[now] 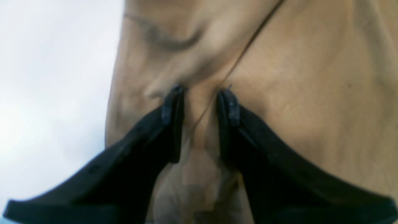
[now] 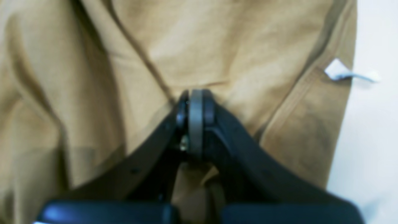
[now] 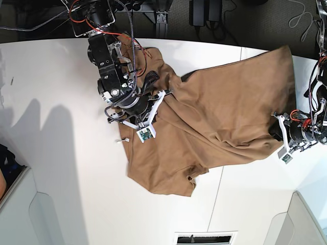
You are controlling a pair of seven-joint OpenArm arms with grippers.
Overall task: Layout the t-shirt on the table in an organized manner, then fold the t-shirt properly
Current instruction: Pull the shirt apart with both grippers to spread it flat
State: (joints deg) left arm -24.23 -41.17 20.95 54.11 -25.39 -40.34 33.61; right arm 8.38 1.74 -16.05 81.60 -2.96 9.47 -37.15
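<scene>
- Tan-brown t-shirt (image 3: 214, 117) lies crumpled across the middle of the white table (image 3: 56, 168), its long axis running diagonally from the near-left hem up to the far-right corner.
- Right gripper (image 2: 195, 102) is clenched on a fold at the t-shirt's left edge; a white tag (image 2: 337, 71) pokes out beside it.
- Left gripper (image 1: 200, 93) straddles a ridge of cloth at the t-shirt's right edge.
- Bare tabletop surrounds the t-shirt left and near; dark floor lies beyond the far edge.

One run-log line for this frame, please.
shirt: bunched, unfolded on table | left pincer: part open at cloth fold | right pincer: shut on cloth | white tag: at edge
</scene>
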